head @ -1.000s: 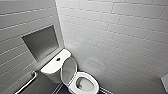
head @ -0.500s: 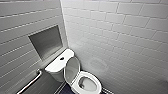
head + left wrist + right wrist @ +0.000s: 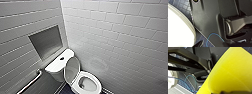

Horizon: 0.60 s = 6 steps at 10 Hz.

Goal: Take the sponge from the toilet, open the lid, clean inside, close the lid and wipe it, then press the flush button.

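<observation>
The white toilet stands in the corner with its lid raised and leaning against the tank. The seat ring and bowl lie open below it. The dark round flush button sits in the middle of the flat tank top. The yellow sponge looms very close in the right wrist view, with my right gripper shut on it. In the left wrist view a white curved rim of the toilet lies beside dark blue floor tiles, and my left gripper is open and holds nothing.
A square recessed niche is set in the left wall above the tank. A metal grab bar runs along that wall lower down. White tiled walls close in on the toilet from the left and behind. Dark floor shows beside the bowl.
The whole head picture has shifted, so the toilet now sits further right in it: the camera moved. The toilet and its raised lid stand as before.
</observation>
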Available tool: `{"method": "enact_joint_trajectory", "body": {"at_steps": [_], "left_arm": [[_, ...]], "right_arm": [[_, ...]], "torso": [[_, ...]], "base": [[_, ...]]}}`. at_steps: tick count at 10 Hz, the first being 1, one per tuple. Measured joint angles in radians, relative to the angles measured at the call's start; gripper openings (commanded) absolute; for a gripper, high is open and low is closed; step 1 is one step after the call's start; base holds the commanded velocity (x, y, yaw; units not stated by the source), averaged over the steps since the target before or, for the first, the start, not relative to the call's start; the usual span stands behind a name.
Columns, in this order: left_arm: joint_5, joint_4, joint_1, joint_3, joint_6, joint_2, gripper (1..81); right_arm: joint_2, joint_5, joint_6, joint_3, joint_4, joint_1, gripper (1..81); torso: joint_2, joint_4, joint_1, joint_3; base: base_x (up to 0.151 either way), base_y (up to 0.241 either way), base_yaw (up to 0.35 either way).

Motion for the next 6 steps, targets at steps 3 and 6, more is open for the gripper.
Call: {"method": "enact_joint_trajectory", "body": {"at_steps": [3, 6], "left_arm": [[0.001, 0.0, 0.011, 0.0, 0.0, 0.0, 81.1], [-0.006, 0.0, -0.008, 0.0, 0.0, 0.0, 81.1]], "right_arm": [[0.001, -0.003, 0.0, -0.001, 0.0, -0.008, 1.0], [0.001, 0.001, 0.0, -0.001, 0.001, 0.005, 1.0]], "torso": [[0.0, 0.0, -0.003, 0.0], [0.001, 0.0, -0.002, 0.0]], "base": [[0.073, 0.0, 0.0], [0.089, 0.0, 0.0]]}}
